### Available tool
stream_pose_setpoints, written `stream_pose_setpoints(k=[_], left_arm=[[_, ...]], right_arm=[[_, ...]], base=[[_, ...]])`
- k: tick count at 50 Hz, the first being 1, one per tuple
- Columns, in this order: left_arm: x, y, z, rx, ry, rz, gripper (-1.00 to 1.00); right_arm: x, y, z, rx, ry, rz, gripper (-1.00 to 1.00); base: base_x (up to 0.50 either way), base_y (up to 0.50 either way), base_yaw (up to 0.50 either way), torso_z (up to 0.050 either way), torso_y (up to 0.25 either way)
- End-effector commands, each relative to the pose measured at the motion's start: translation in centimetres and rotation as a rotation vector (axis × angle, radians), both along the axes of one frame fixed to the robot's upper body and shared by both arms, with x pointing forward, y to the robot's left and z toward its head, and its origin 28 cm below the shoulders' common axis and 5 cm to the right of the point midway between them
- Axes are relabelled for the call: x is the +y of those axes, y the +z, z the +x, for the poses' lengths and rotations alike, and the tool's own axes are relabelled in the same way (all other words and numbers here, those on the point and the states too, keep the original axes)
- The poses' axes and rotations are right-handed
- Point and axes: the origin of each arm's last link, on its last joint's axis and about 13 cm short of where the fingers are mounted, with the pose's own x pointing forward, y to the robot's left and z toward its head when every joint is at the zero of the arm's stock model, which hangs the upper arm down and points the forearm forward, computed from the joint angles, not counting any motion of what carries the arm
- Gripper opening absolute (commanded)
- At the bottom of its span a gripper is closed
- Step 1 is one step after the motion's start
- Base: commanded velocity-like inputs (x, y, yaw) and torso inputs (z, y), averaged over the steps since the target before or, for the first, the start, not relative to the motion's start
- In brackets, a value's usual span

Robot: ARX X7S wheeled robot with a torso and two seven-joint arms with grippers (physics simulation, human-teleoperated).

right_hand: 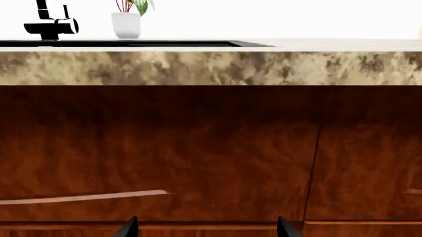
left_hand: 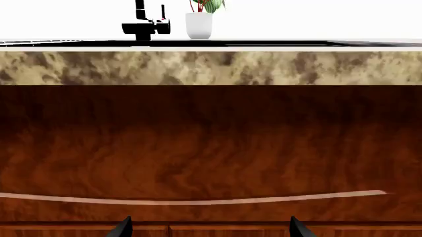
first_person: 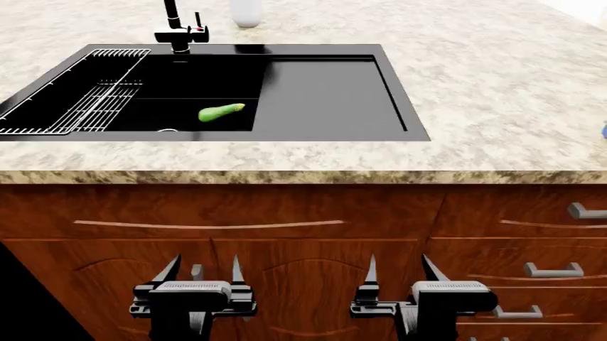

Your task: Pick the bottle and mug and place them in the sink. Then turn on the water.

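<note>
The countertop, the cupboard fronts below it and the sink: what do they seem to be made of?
The countertop looks like polished granite or a similar stone: speckled beige and brown mottling. The cupboard fronts look like glossy reddish-brown wood, with swirling grain and a sheen. The sink is smooth and black, perhaps composite or coated metal; the render leaves that open.
</note>
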Motion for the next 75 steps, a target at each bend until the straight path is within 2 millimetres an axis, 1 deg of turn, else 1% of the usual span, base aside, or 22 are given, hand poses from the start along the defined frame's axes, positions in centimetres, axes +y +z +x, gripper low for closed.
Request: stream_pose_setpoints(k=[1, 9, 18, 20, 22, 23, 28, 33, 35, 38, 39, 43, 45, 48, 50, 53, 55, 57, 61, 68, 75], left_arm=[[0.0, 0.0, 0.0, -0.001, 0.0, 0.001, 1.0], [0.1, 0.1, 0.0, 0.004, -0.005, -0.026, 1.0], [0.0, 0.4, -0.1, -0.003, -0.028, -0.049, 1.0], [0.1, 0.7, -0.1, 0.003, -0.037, -0.06, 1.0], [0.2, 1.6, -0.2, 0.005, -0.061, -0.069, 1.0], [0.3, 2.5, -0.2, -0.005, -0.07, -0.072, 1.0], [1.3, 9.1, 0.3, -0.071, -0.098, -0.066, 1.0], [1.6, 14.5, 0.7, -0.117, -0.149, -0.026, 1.0], [1.7, 16.7, 1.1, -0.143, -0.171, -0.017, 1.0], [1.9, 20.7, 2.0, -0.189, -0.194, -0.018, 1.0], [1.9, 21.8, 2.3, -0.202, -0.2, -0.017, 1.0], [2.1, 25.8, 3.8, -0.227, -0.209, -0.009, 1.0], [2.2, 27.3, 4.7, -0.222, -0.206, -0.011, 1.0], [2.6, 29.6, 6.1, -0.202, -0.183, -0.046, 1.0], [2.7, 31.0, 6.8, -0.178, -0.211, -0.093, 1.0], [3.2, 32.1, 8.1, -0.123, -0.18, -0.135, 1.0], [3.6, 32.6, 8.8, -0.118, -0.147, -0.18, 1.0], [3.8, 32.4, 9.2, -0.114, -0.126, -0.205, 1.0], [4.0, 31.8, 9.1, -0.107, -0.112, -0.195, 1.0], [4.0, 32.2, 8.7, -0.109, -0.139, -0.156, 1.0], [3.8, 32.1, 8.6, -0.106, -0.16, -0.152, 1.0]], right_arm=[[0.0, 0.0, 0.0, 0.001, -0.001, 0.002, 1.0], [0.1, -0.1, 0.1, 0.005, 0.001, 0.007, 1.0], [0.1, -0.1, 0.1, 0.005, -0.006, 0.009, 1.0], [-0.1, 0.2, 0.1, 0.001, -0.016, 0.004, 1.0], [-0.3, 1.1, 0.3, -0.016, -0.031, 0.001, 1.0], [-0.5, 1.9, 0.5, -0.029, -0.038, -0.003, 1.0], [-1.5, 7.6, 1.8, -0.116, -0.063, -0.037, 1.0], [-2.5, 12.3, 2.4, -0.176, -0.097, -0.083, 1.0], [-2.8, 14.2, 2.8, -0.197, -0.102, -0.103, 1.0], [-3.3, 17.9, 3.7, -0.228, -0.106, -0.144, 1.0], [-3.4, 19.0, 4.1, -0.236, -0.104, -0.147, 1.0], [-4.1, 23.6, 5.7, -0.272, -0.102, -0.146, 1.0], [-4.4, 25.5, 6.5, -0.28, -0.104, -0.145, 1.0], [-4.8, 27.7, 7.8, -0.28, -0.105, -0.146, 1.0], [-5.1, 28.8, 8.7, -0.275, -0.109, -0.147, 1.0], [-5.5, 30.2, 9.8, -0.269, -0.113, -0.146, 1.0], [-5.6, 30.7, 10.3, -0.263, -0.103, -0.141, 1.0], [-5.7, 31.0, 10.5, -0.255, -0.095, -0.135, 1.0], [-5.7, 31.1, 10.4, -0.251, -0.073, -0.11, 1.0], [-6.0, 31.2, 10.0, -0.254, -0.08, -0.109, 1.0], [-6.2, 30.9, 9.7, -0.248, -0.085, -0.108, 1.0]], base=[[0.0, 0.0, 0.0, 0.0, 0.0], [0.0, 0.0, 0.0, 0.0, 0.0], [0.0, 0.0, 0.0, 0.049, 0.0], [0.0, 0.0, 0.0, 0.05, 0.0], [0.0, 0.0, 0.0, 0.05, 0.0], [0.0, 0.0, 0.0, 0.05, 0.0], [0.0, 0.0, 0.0, 0.05, 0.0], [0.0, 0.0, 0.0, 0.05, 0.0], [0.0, 0.0, 0.0, 0.05, 0.0], [0.0, 0.0, 0.0, 0.05, 0.0], [0.0, 0.0, 0.0, 0.05, 0.0], [0.0, 0.0, 0.0, 0.05, 0.0], [0.0, 0.0, 0.0, 0.05, 0.0], [0.0, 0.0, 0.0, 0.049, 0.0], [0.0, 0.0, 0.0, 0.015, 0.0], [0.0, 0.0, 0.0, 0.0, 0.0], [0.0, 0.0, 0.0, 0.0, 0.0], [0.0, 0.0, 0.0, 0.0, 0.0], [0.0, -0.44, 0.0, 0.0, 0.0], [0.0, -0.5, 0.0, 0.0, 0.0], [0.0, -0.5, 0.0, 0.0, 0.0]])
